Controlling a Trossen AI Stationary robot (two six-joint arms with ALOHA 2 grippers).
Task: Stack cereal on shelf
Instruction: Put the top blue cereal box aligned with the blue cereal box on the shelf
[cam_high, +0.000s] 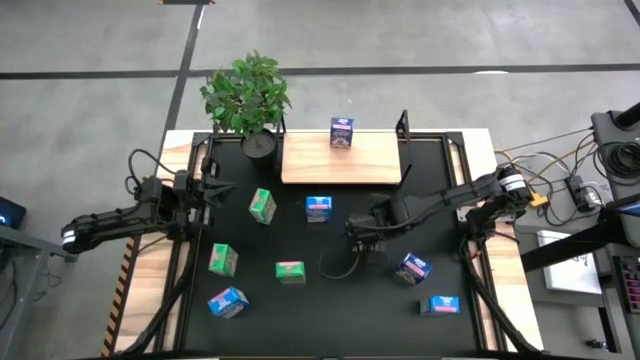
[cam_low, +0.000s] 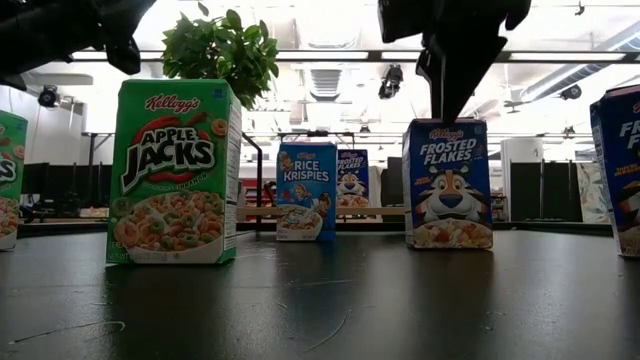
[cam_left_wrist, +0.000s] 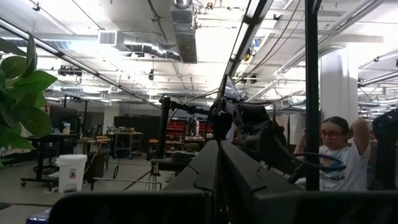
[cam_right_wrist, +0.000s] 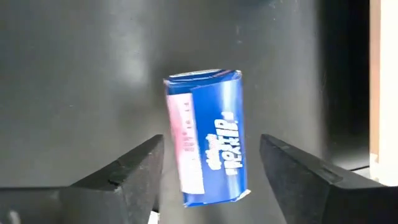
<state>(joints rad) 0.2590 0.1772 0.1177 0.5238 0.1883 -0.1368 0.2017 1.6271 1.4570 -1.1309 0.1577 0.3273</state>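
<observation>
Six blue cartons (cam_high: 318, 207): one on the shelf (cam_high: 345, 160), five off it. Three green cartons (cam_high: 262, 205), all off the shelf. One plant (cam_high: 246, 92) beside the shelf.

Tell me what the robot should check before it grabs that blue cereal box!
1. Right gripper open wide enough: ok, its fingers stand apart on either side of the box.
2. Blue carton lined up between the fingers: ok in the right wrist view.
3. Gripper low enough to pinch: not ok, the low view shows it above the carton's top.
4. Room on the shelf: ok, only one carton stands there.
5. Left gripper out of the way: ok, shut, at the table's left.
</observation>
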